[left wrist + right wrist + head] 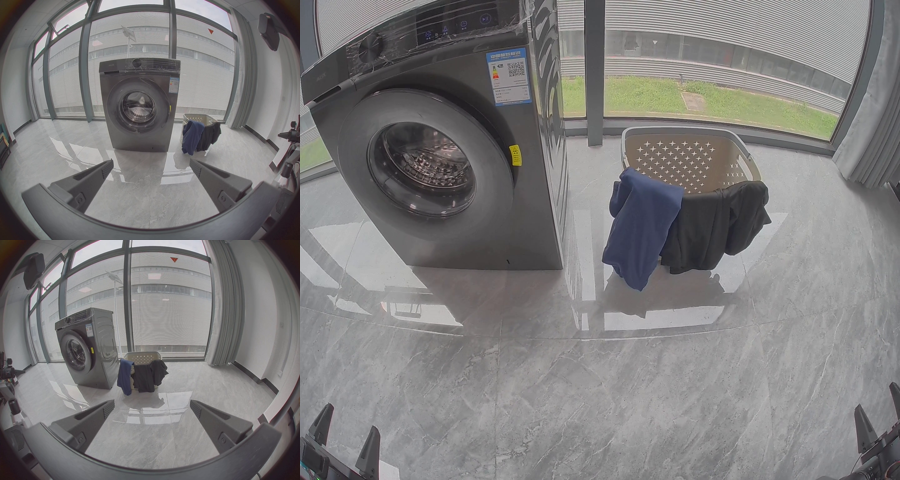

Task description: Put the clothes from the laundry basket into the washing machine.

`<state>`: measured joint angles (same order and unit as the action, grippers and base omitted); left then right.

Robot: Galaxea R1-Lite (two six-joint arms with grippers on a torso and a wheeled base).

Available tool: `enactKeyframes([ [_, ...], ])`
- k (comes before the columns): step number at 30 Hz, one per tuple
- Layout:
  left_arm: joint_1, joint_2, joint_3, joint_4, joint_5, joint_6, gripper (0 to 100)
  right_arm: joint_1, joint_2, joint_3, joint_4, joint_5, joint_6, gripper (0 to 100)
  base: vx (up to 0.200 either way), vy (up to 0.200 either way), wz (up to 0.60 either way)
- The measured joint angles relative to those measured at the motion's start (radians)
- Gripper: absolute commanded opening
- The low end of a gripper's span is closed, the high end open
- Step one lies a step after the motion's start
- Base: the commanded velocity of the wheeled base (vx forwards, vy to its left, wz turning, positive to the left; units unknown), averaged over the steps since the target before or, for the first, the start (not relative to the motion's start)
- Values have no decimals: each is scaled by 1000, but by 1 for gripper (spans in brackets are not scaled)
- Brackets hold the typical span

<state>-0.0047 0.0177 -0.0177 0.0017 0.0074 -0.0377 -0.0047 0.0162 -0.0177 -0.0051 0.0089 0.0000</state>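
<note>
A grey front-loading washing machine (437,144) stands on the floor at the left, its round door (422,169) closed over the drum. To its right is a beige laundry basket (687,156). A blue garment (640,225) and a black garment (712,225) hang over the basket's front rim. My left gripper (151,164) is open and empty, low and well short of the machine (139,103). My right gripper (153,404) is also open and empty, far back from the basket (142,358) and its clothes (125,376).
Polished grey tile floor (612,387) stretches wide between me and the machine and basket. Tall windows (706,62) run behind them, with a grey curtain (872,144) at the far right.
</note>
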Motion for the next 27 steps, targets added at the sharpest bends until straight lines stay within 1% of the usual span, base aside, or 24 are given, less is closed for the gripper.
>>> enactKeyframes([
  [1,0,0,0,0,0,0,100,0,0,0,0,0,0,100,200,0,0],
  [7,0,0,0,0,0,-1,100,1,0,0,0,0,0,100,0,0,0],
  [10,0,0,0,0,0,-1,100,1,0,0,0,0,-2,100,0,0,-600],
  [13,0,0,0,0,0,-2,100,1,0,0,0,0,-1,100,0,0,0],
  [27,0,0,0,0,0,-2,100,1,0,0,0,-1,0,100,200,0,0],
])
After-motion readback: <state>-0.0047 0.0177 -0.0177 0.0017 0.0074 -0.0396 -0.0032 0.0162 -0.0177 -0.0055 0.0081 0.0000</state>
